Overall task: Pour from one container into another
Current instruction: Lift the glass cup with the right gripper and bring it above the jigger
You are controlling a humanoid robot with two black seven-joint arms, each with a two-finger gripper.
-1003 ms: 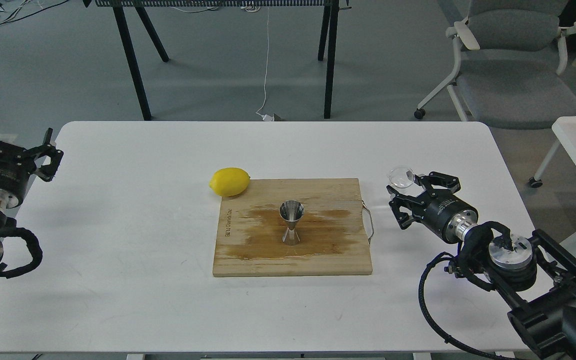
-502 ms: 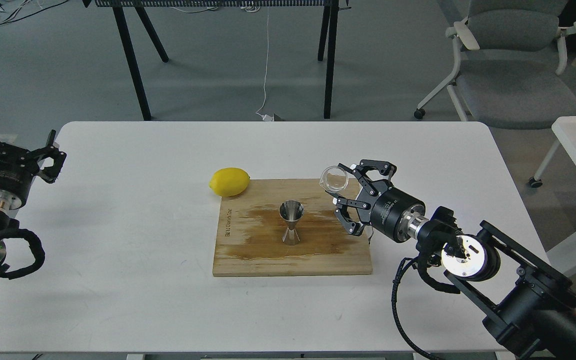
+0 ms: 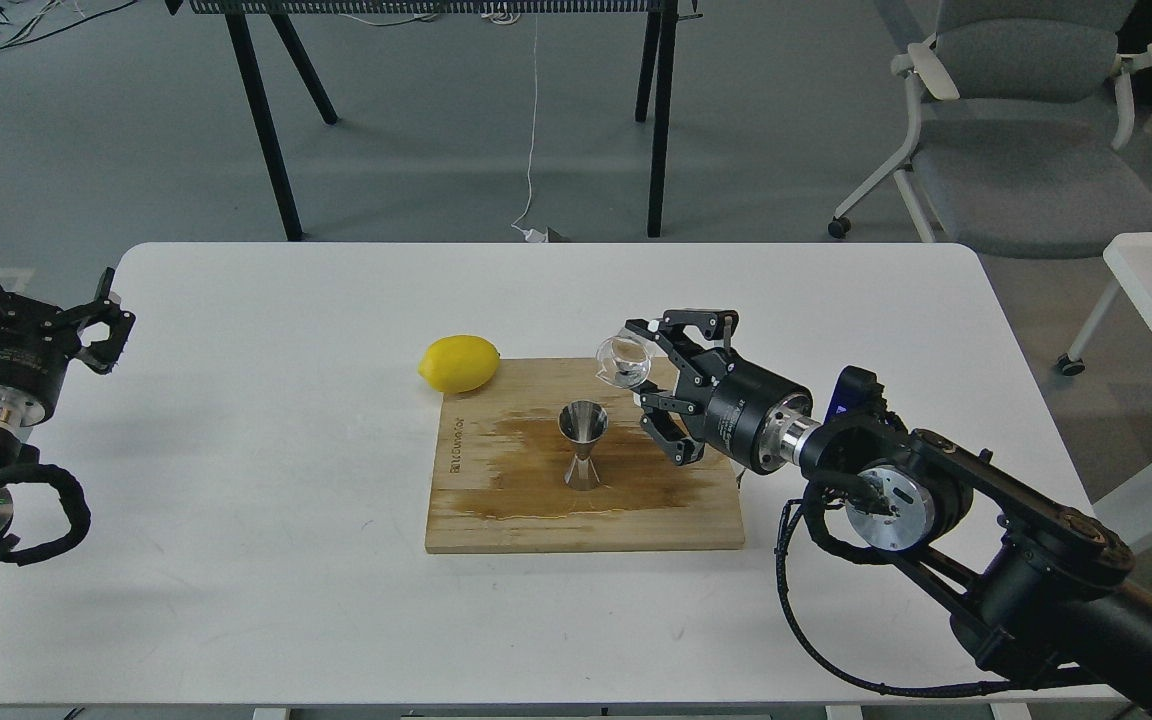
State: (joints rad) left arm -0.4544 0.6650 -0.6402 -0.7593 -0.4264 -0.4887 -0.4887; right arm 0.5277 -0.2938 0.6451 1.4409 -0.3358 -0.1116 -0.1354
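Observation:
The steel hourglass jigger [image 3: 584,443] stands upright on the wooden cutting board [image 3: 536,510], in a wet brown patch. My right gripper [image 3: 636,375] is shut on the small clear cup [image 3: 622,358], holding it in the air just up and to the right of the jigger's mouth, tilted toward it. Off the table's left edge, my left gripper [image 3: 36,295] stays open and holds nothing.
A yellow lemon [image 3: 459,362] lies at the board's back left corner. The board has a metal handle [image 3: 738,455] on its right side, under my right arm. A grey chair [image 3: 1026,130] and a black table's legs [image 3: 266,120] stand beyond the white table [image 3: 236,450].
My right gripper has carried the clear cup leftward from beside the board to just over the jigger, and the cup has tilted. The left arm has barely moved.

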